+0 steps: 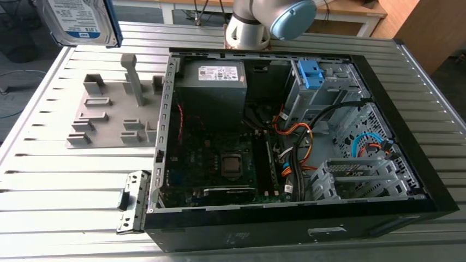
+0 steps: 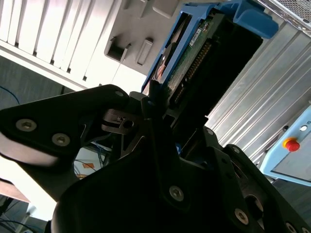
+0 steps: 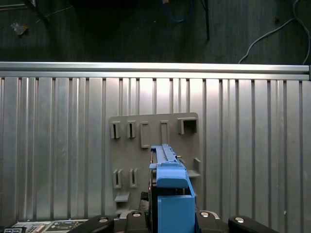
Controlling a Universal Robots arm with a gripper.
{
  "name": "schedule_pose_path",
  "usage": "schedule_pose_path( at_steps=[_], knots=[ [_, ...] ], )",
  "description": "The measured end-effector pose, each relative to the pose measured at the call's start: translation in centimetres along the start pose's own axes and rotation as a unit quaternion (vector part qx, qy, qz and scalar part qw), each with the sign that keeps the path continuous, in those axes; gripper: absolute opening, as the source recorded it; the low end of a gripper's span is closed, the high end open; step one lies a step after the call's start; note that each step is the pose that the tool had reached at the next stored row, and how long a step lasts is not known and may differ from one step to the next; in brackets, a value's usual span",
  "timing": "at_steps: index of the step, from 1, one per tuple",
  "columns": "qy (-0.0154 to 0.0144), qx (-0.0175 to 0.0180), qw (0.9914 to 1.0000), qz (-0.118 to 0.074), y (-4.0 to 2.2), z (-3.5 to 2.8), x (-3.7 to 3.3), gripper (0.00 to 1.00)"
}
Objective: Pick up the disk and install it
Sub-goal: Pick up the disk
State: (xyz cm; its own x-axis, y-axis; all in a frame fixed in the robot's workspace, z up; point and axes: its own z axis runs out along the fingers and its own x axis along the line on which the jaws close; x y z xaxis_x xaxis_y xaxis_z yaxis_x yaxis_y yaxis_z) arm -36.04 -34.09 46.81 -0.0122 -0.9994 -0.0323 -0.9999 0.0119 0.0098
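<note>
While gripper [image 2: 163,109] clamps disk [image 1: 78,22] edgewise, long axis runs out from jaws; open computer case [image 1: 240,232] lies toward exterior view's right

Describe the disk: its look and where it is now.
The disk is a flat silver metal rectangle with a white-and-blue label, framed by a blue plastic bracket. The gripper clamps it by one end, lifted over the grey slotted holder, outside the open computer case. Its green circuit board shows in the second wrist view.
</note>
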Motion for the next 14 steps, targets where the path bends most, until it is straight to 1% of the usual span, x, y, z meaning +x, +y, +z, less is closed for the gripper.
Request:
schedule_pose_path(
  at_steps=[5,14],
  knots=[
    [0.0000,0.0000,1.00000,0.000,0.00,-0.01,0.41,0.36],
    [0.0000,0.0000,1.00000,0.000,-0.01,-0.03,0.88,0.36]
  ],
)
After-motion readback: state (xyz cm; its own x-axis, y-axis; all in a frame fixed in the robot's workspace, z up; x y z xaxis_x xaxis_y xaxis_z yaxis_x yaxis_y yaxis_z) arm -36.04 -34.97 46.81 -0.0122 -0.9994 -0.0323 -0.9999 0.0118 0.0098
